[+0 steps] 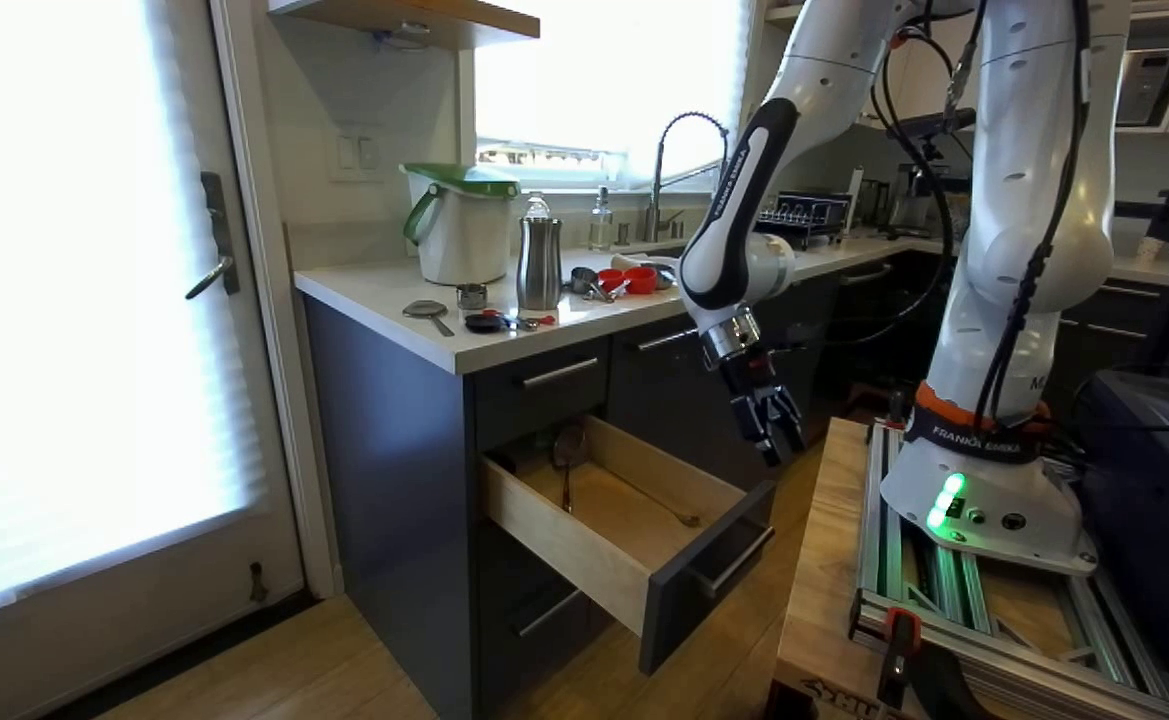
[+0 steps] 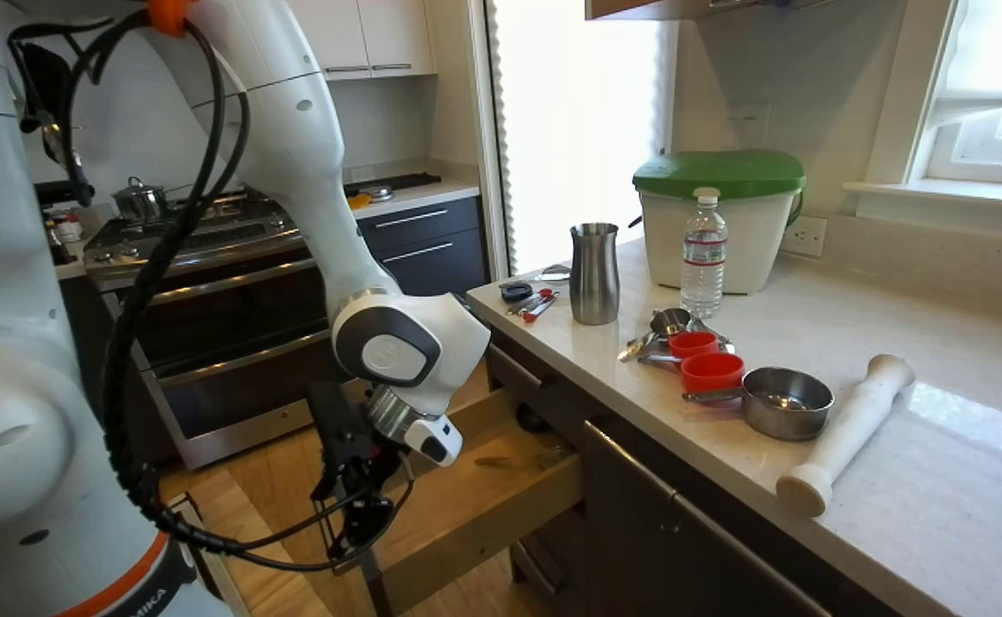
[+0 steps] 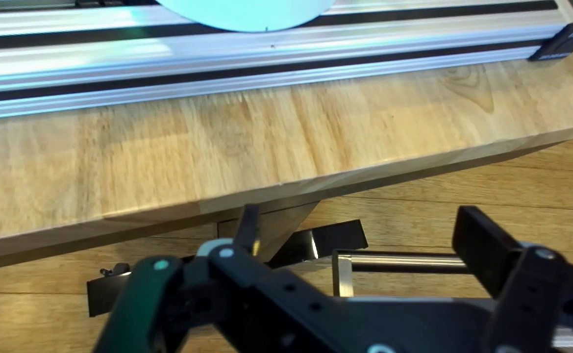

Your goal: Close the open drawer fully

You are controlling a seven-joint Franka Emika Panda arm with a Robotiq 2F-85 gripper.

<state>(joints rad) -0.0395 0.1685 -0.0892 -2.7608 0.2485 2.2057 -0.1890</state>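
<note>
Drawer [image 1: 594, 560] sticks out of the dark cabinet [image 1: 399, 500], below the white surface [image 1: 364, 285], utensils [image 1: 570, 447] inside. Gripper [image 3: 358, 223] near the drawer front, its 2 fingers [image 3: 485, 245] apart; silver handle [image 3: 404, 262] visible beyond, wrist view.

- Left of and below the black metal claw [image 1: 784, 445], in an exterior view: dark-fronted, shallow pale-wood drawer [image 1: 579, 550].
- Above left: flat white countertop [image 1: 369, 290] bearing a tall silver metal tumbler [image 1: 540, 265].
- Right and below: flat pale-wood table [image 1: 826, 530].
- Beyond the claw, in the wrist view: the drawer's slim silver bar handle [image 3: 404, 261].
</note>
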